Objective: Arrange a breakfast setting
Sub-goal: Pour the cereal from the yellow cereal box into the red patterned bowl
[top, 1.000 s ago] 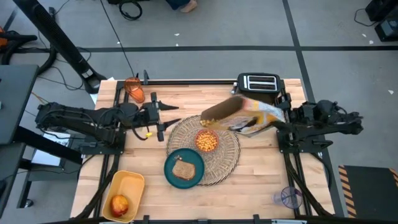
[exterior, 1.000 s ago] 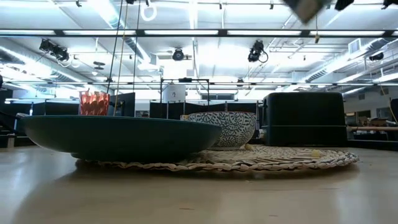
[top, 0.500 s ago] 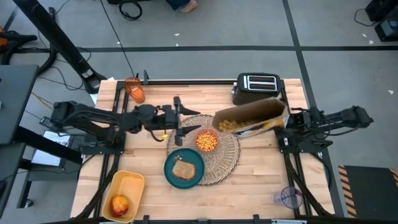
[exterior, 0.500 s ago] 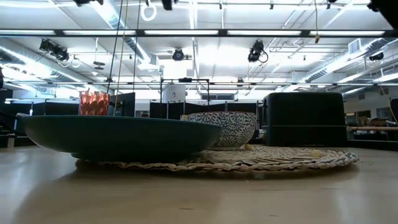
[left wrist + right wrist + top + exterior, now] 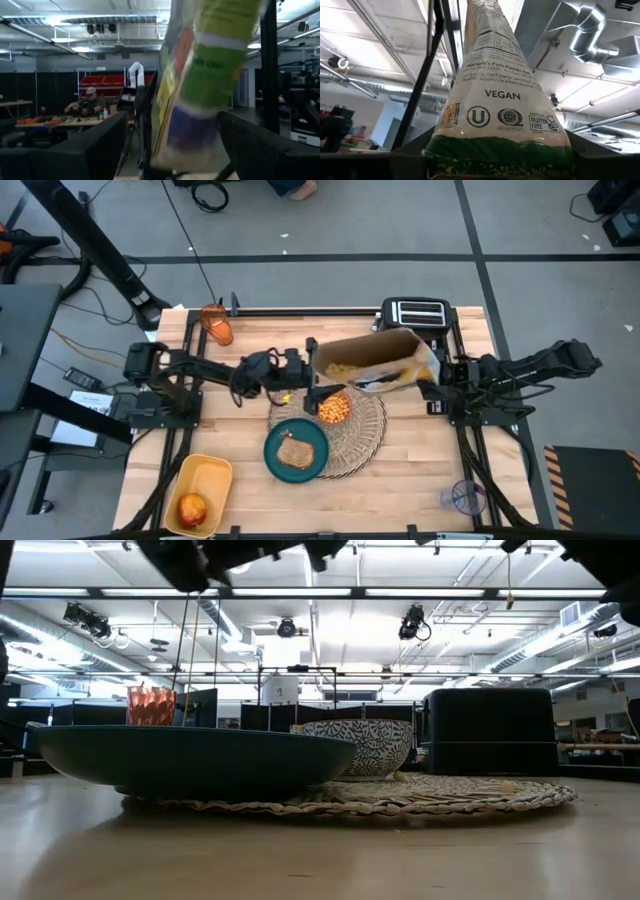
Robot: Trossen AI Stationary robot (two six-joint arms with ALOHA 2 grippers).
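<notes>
The left gripper [image 5: 308, 383], fingers spread, meets the open end of a cereal bag [image 5: 372, 363] above the small patterned bowl [image 5: 334, 408] on the woven placemat [image 5: 368, 430], while the right gripper [image 5: 432, 385] clamps the bag's other end.

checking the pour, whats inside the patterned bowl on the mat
From above, the bowl on the woven placemat holds orange-yellow cereal pieces. How deep they sit cannot be seen; in the low view the bowl's wall hides its contents. The cereal bag is above its far edge.
</notes>
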